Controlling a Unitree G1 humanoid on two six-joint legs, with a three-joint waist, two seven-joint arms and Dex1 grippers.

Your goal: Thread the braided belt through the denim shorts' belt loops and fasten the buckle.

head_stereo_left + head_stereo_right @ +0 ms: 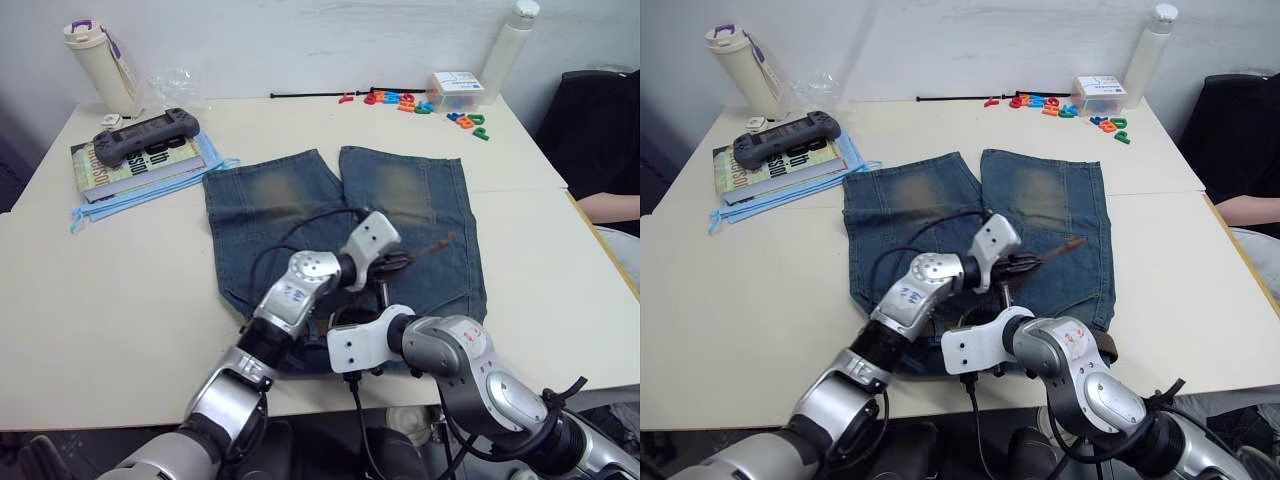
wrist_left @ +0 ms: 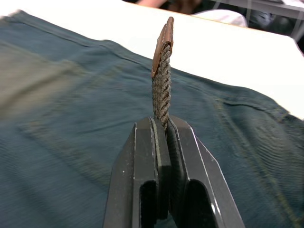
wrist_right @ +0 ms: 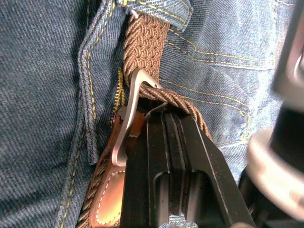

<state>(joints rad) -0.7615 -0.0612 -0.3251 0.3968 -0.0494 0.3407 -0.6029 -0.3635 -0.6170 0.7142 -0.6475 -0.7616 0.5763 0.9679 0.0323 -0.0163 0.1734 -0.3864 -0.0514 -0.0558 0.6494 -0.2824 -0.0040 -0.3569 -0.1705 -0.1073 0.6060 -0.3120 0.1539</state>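
Observation:
The denim shorts (image 1: 270,200) lie flat on the table, waistband toward me. My left gripper (image 1: 398,263) hovers over the right leg, shut on the braided belt (image 2: 162,80) a short way behind its tan leather tip (image 2: 166,35), which sticks out toward the right (image 1: 432,245). My right gripper (image 3: 166,116) is at the waistband, shut on the belt beside the silver buckle (image 3: 130,109). Just beyond the buckle the woven strap passes under one of the belt loops (image 3: 159,7). My arms hide most of the waistband in the eye views.
Books (image 1: 130,165) with a game controller (image 1: 145,135) lie at the back left beside a cream bottle (image 1: 100,65). Coloured letters (image 1: 415,103), a plastic box (image 1: 455,90) and a white bottle (image 1: 508,50) stand at the back right. A person's arm (image 1: 610,207) rests at the right edge.

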